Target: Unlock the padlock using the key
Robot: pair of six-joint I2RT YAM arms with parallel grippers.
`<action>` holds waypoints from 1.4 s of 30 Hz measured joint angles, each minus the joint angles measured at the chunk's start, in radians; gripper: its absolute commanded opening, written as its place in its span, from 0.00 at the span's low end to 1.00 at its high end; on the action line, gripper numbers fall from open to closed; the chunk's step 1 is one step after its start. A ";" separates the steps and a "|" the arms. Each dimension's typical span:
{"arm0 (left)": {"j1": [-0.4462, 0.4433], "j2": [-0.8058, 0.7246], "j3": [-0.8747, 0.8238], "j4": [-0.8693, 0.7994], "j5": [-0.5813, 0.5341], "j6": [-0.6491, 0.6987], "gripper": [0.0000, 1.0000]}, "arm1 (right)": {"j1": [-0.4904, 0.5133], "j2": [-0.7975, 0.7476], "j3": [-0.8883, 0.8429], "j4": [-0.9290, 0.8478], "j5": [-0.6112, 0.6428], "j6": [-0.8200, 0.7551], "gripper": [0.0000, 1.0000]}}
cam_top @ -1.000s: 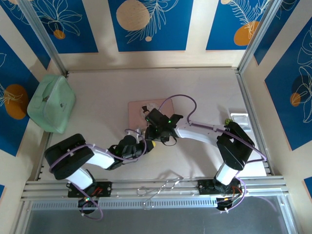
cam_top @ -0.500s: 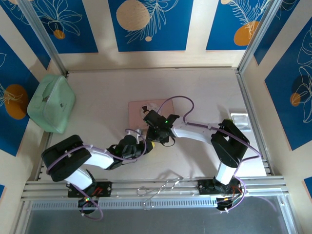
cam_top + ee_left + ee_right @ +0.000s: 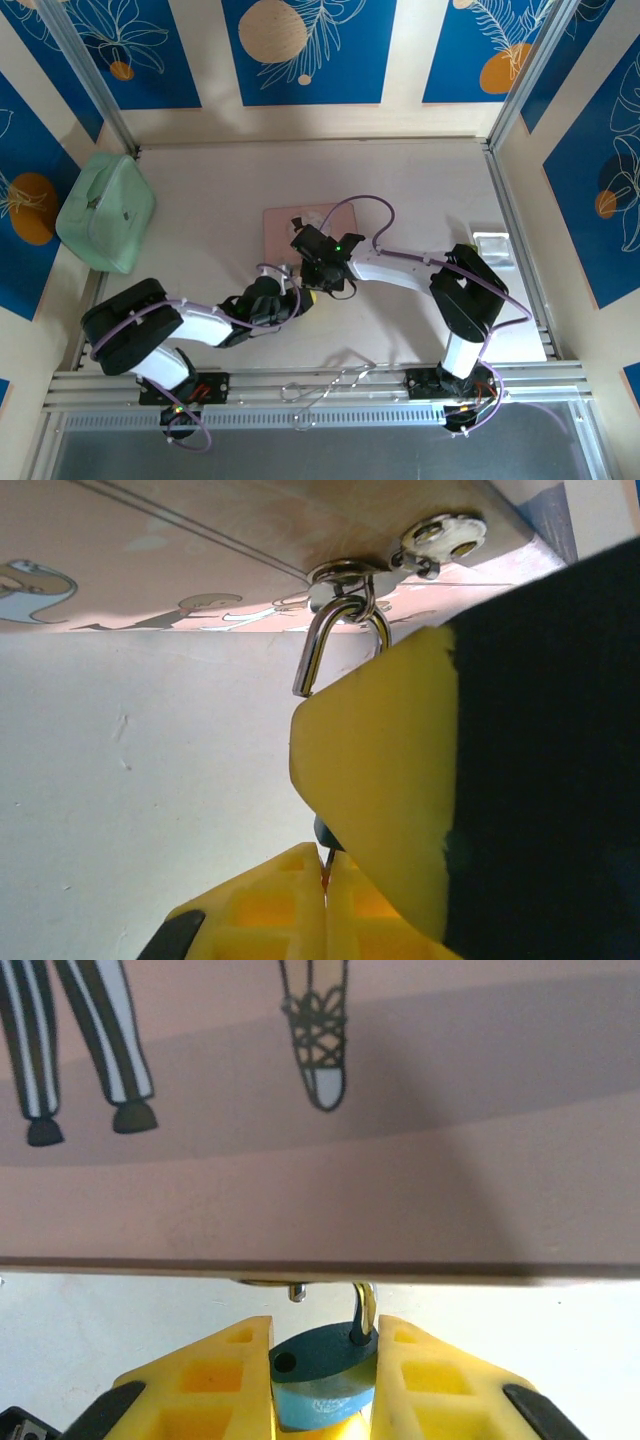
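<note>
Top view: left gripper and right gripper meet nose to nose at the near edge of the pink tin; green case far left and white tray far right, both well apart from the work.

Left wrist: tin's edge runs along the top; steel shackle hangs hooked through the tin's ring; its left leg ends bare in open air, the other leg runs behind a big yellow finger, probably the right arm's. The left gripper's own fingers are all but together on a thin dark piece; could be the key, cannot tell.

Right wrist: right gripper's fingers are closing on the teal padlock, which hangs just below the tin's edge; one shackle leg enters the body; an empty hole shows on the other side, with a short stub free above it.

Judgement: free leg plus empty hole says the lock is already sprung, so the unlocking itself looks done; what's left, if wanted, is swinging the shackle out of the ring and letting go. Whether a key sits in the lock, I can't confirm.
</note>
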 measured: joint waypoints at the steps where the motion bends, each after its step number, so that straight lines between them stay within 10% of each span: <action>1: 0.000 -0.002 0.000 -0.002 0.000 0.001 0.00 | 0.000 0.000 0.001 0.000 0.000 0.000 0.13; 9: 0.000 -0.010 0.003 -0.024 -0.007 0.005 0.00 | 0.002 0.004 0.001 0.005 -0.001 0.000 0.04; 16: 0.000 -0.016 0.008 -0.037 -0.007 0.011 0.00 | 0.000 0.006 0.001 0.004 0.000 0.001 0.37; 27: 0.000 -0.017 0.009 -0.048 -0.015 0.010 0.01 | -0.003 0.011 0.000 0.023 -0.007 -0.003 0.07; 33: -0.003 -0.019 0.009 -0.062 -0.021 0.025 0.44 | -0.010 0.011 -0.024 0.057 -0.007 -0.005 0.01; 42: -0.006 -0.208 -0.020 -0.210 -0.066 0.036 0.55 | -0.038 -0.049 -0.146 0.228 -0.080 -0.034 0.00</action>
